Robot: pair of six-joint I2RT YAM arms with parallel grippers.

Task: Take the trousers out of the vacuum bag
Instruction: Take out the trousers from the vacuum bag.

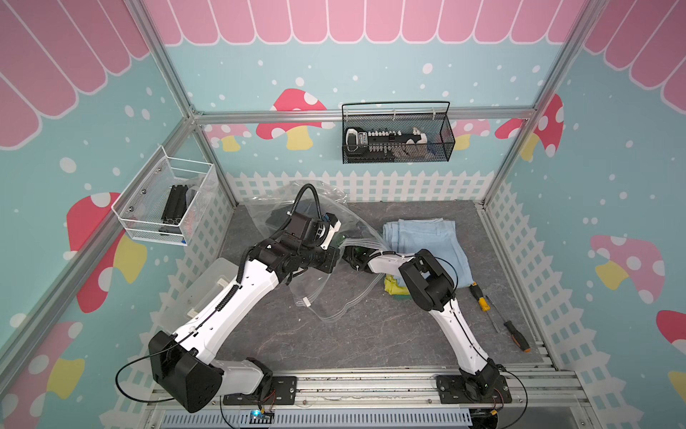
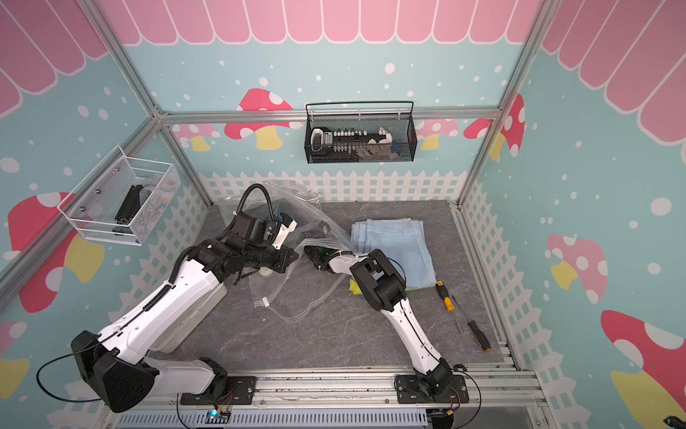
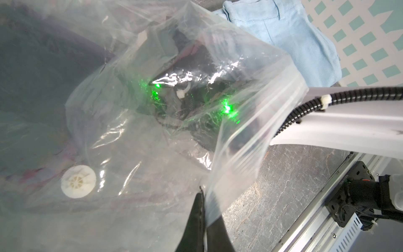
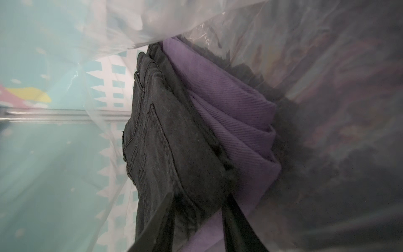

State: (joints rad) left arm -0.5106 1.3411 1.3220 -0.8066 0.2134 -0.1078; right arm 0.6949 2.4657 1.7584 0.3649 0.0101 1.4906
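Note:
The clear vacuum bag [image 1: 336,301] [image 2: 297,302] lies crumpled mid-table, its mouth raised. My left gripper [image 3: 201,192] is shut on the bag's plastic edge beside the ridged zip strip. My right gripper [image 4: 199,196] reaches inside the bag, its fingers closing on bunched cloth of the dark trousers [image 4: 157,141]. The purple trousers [image 4: 229,109] lie folded against the dark pair. Outside the bag, light blue trousers [image 1: 427,241] [image 2: 397,245] lie on the table. A yellow pair [image 1: 393,284] shows partly under my right arm. The bag's white valve [image 3: 78,184] faces the left wrist camera.
Two screwdrivers [image 1: 479,295] [image 1: 516,334] lie at the right near the fence wall. A translucent hard box [image 1: 208,286] sits under my left arm. A white wire basket [image 1: 167,200] and a black mesh basket [image 1: 397,137] hang on the walls.

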